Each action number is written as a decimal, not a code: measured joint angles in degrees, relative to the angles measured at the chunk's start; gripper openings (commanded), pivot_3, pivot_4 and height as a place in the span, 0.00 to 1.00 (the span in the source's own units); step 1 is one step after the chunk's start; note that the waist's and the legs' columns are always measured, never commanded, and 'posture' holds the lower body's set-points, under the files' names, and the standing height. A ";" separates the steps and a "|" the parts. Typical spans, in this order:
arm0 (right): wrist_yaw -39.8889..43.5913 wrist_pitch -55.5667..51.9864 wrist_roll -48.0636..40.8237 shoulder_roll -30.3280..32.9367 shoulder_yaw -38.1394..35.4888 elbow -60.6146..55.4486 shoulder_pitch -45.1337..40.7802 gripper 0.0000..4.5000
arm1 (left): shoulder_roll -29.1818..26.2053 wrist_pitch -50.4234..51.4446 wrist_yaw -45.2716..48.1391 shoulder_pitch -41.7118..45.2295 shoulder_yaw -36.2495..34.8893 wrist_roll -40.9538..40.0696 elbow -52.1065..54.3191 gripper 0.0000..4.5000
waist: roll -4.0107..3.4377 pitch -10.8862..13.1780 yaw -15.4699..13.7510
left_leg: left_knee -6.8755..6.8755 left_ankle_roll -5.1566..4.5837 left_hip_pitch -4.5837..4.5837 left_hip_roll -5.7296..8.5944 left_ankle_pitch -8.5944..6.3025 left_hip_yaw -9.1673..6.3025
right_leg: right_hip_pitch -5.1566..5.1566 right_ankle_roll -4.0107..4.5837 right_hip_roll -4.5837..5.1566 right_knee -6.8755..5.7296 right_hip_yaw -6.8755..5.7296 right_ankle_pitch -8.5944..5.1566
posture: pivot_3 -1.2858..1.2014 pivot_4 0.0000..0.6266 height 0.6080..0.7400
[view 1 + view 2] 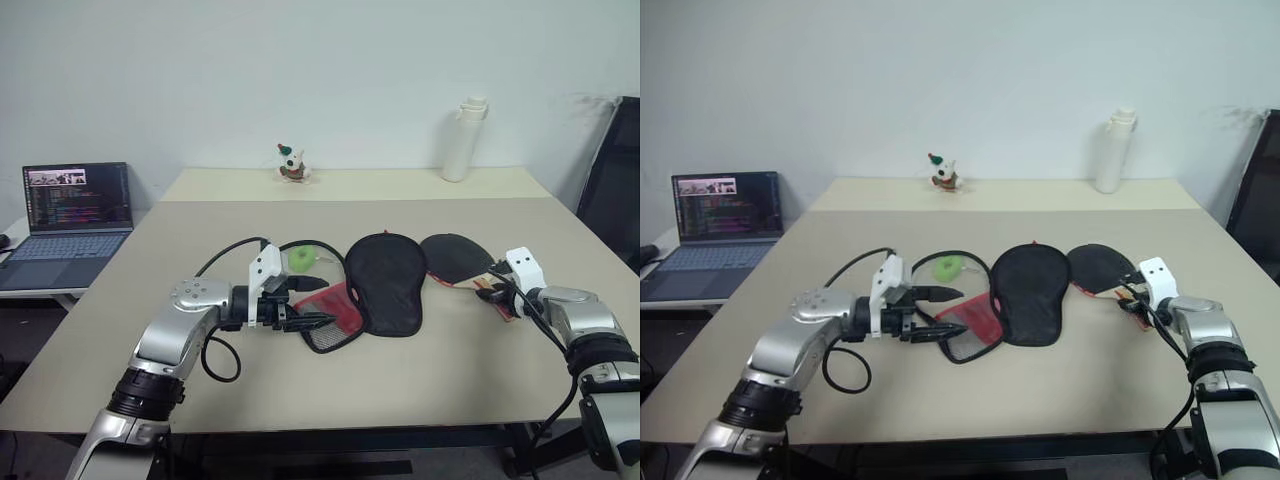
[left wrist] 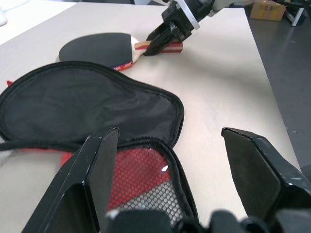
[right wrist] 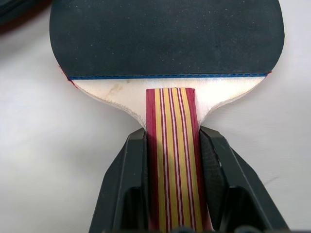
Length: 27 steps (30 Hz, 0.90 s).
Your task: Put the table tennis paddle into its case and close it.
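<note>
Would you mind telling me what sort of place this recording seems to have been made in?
Most likely an office or lab room used for robot work. An open laptop showing code sits on a side desk, a large plain table stands against a bare white wall, and a black office chair is at the edge.

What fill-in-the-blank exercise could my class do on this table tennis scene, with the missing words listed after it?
1. The right claw is shut on the paddle's ____.
2. The table tennis paddle lies on the table to the robot's ____ of the case.
3. The left claw hovers over the case with its fingers ____.
4. A white ____ stands at the table's far edge.

Missing words: handle; right; open; bottle
</note>
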<state>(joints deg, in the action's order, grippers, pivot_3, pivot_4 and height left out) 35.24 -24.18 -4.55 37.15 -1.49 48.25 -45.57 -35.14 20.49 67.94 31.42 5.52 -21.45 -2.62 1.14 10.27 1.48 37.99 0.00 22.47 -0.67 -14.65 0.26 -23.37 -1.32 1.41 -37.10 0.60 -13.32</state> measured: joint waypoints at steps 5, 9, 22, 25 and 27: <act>-5.09 -5.49 -0.91 2.47 -4.55 -7.87 3.02 0.24 | -1.28 0.44 -2.53 -4.80 -2.85 -0.18 1.28 0.82 | -0.02 0.02 0.01 | -0.03 0.00 0.58 -0.01 0.00 0.22 | -0.74 0.00 0.02 -0.09 0.25 0.05 | 0.52 0.24 1.00; -7.71 -14.56 -3.69 1.74 -8.75 -24.40 6.28 0.24 | -1.59 0.79 -3.63 -7.39 -3.92 -1.13 3.98 0.82 | -0.05 0.03 0.33 | -0.10 -0.01 0.54 -0.13 -0.01 0.26 | -0.80 0.00 -0.08 -0.14 0.31 0.05 | 0.52 0.24 1.00; -31.14 -43.86 -12.80 -35.78 -9.66 -66.44 13.50 0.24 | -2.19 1.79 -4.81 -9.33 -5.38 -2.43 6.80 0.82 | -0.05 0.03 -0.06 | 0.00 0.01 0.43 -0.07 0.01 0.19 | -0.89 0.15 -0.05 -0.68 0.25 -0.07 | 0.52 0.24 1.00; -33.61 -43.54 -12.18 -38.66 -7.16 -67.03 13.76 0.24 | -2.18 1.79 -4.80 -9.31 -5.26 -2.43 6.80 0.82 | -0.05 0.03 0.01 | -0.01 0.01 0.44 -0.02 0.00 0.26 | -0.89 0.13 0.00 -0.60 0.24 -0.06 | 0.52 0.24 1.00; -34.70 -41.89 -11.34 -39.57 -6.20 -65.31 13.80 0.24 | -2.17 1.75 -4.79 -9.29 -5.16 -2.41 6.80 0.82 | -0.04 0.03 0.03 | -0.01 0.01 0.44 -0.03 0.00 0.24 | -0.88 0.13 0.00 -0.60 0.23 -0.06 | 0.52 0.24 1.00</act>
<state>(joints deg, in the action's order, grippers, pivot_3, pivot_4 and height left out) 0.54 -66.07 -15.89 -2.42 -7.69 -17.06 -31.77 -37.32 22.24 63.15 22.13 0.36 -23.86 4.18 1.10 10.30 1.51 37.98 0.01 22.91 -0.69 -14.65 0.50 -24.26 -1.19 1.42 -37.70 0.83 -13.39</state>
